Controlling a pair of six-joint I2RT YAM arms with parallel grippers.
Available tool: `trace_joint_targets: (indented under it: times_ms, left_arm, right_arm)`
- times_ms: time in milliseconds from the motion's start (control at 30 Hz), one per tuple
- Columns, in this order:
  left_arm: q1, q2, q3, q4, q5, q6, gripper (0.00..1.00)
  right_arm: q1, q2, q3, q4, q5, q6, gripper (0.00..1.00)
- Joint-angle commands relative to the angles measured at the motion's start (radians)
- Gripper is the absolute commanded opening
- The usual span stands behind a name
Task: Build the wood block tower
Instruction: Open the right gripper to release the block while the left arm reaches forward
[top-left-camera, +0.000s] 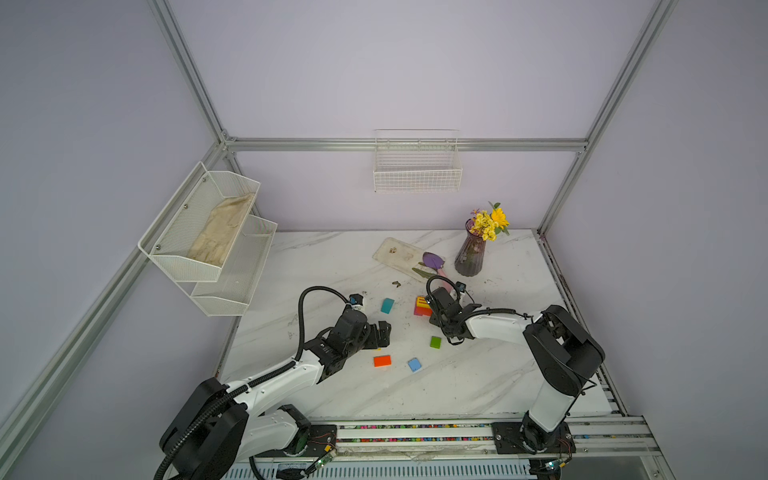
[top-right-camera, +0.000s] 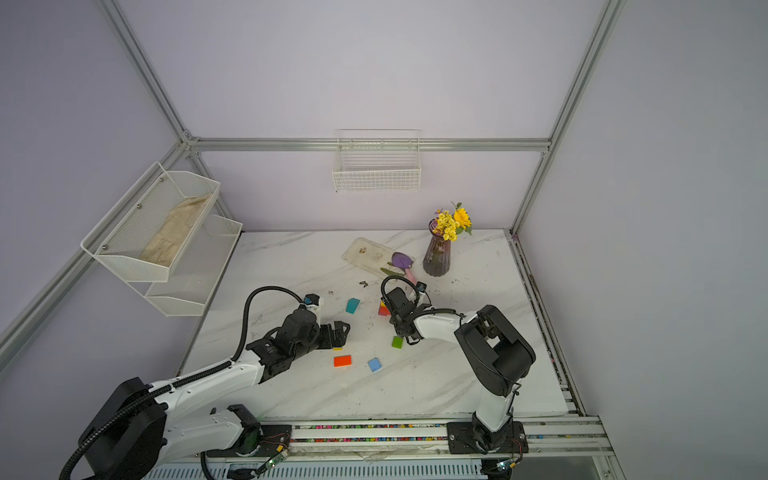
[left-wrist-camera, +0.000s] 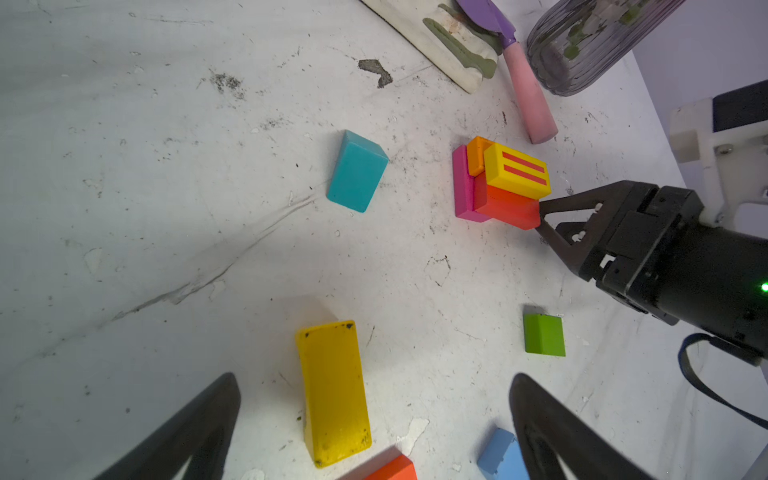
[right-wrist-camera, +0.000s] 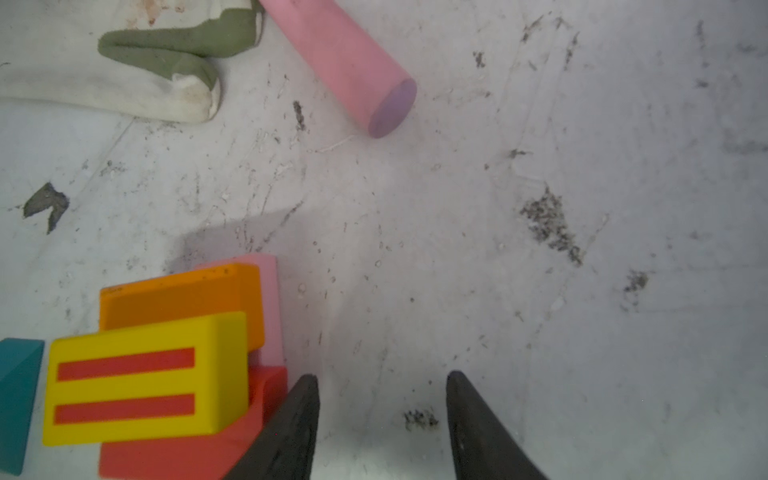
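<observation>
The tower (top-left-camera: 422, 306) stands on the table (top-left-camera: 457, 382) right of the middle, short of the vase (top-left-camera: 470, 257). The left wrist view shows a magenta block (left-wrist-camera: 463, 187) and a red block (left-wrist-camera: 507, 208) low, an orange block (left-wrist-camera: 476, 156) above, and a yellow block with two red stripes (left-wrist-camera: 517, 172) on top.

The right claw (left-wrist-camera: 539, 215) sits low beside the tower, its jaws partly apart with only bare table between them; one finger (right-wrist-camera: 297, 415) is against the red block's corner. The left claw (left-wrist-camera: 374, 380) is spread wide and holds nothing, and a plain yellow block (left-wrist-camera: 332, 390) lies on the table between its fingers.

Loose on the table are a teal block (top-left-camera: 387, 305), a green block (top-left-camera: 435, 342), an orange-red block (top-left-camera: 382, 360) and a blue block (top-left-camera: 414, 365).

The ribbed purple vase holds yellow flowers (top-left-camera: 492, 222). Next to it a white tray (top-left-camera: 395, 251) lies flat with the blade of a purple trowel (top-left-camera: 433, 261) resting on its near end, the pink handle reaching onto the table, and an olive-green piece (left-wrist-camera: 461, 50) draped over the tray's edge. On the left wall a two-tier mesh shelf (top-left-camera: 183, 257) carries a beige cloth (top-left-camera: 222, 230) in its upper bin. A white wire basket (top-left-camera: 417, 174) hangs on the back wall.
</observation>
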Motion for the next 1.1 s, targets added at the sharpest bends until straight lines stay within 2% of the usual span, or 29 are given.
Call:
trace_joint_targets:
  times_ms: [0,433,700,867,1067]
  left_arm:
    - [-0.004,-0.013,0.08,0.045,-0.026,0.021,1.0]
    - [-0.004,-0.009,0.076,0.045,-0.023,0.022,1.0]
    - [-0.004,0.002,0.082,0.046,-0.019,0.02,1.0]
    - [-0.004,-0.001,0.081,0.047,-0.02,0.02,1.0]
    - [-0.004,-0.003,0.078,0.047,-0.02,0.019,1.0]
  right_arm:
    - [-0.001,0.036,0.032,0.007,-0.007,0.003,0.51]
    - [-0.001,0.04,0.044,-0.021,0.028,0.009,0.49]
    - [0.001,-0.08,-0.046,0.016,0.05,-0.005,0.5]
    - [0.027,-0.126,-0.107,0.05,0.036,0.0,0.5]
    - [0.118,-0.116,-0.096,0.059,0.049,0.013,0.49]
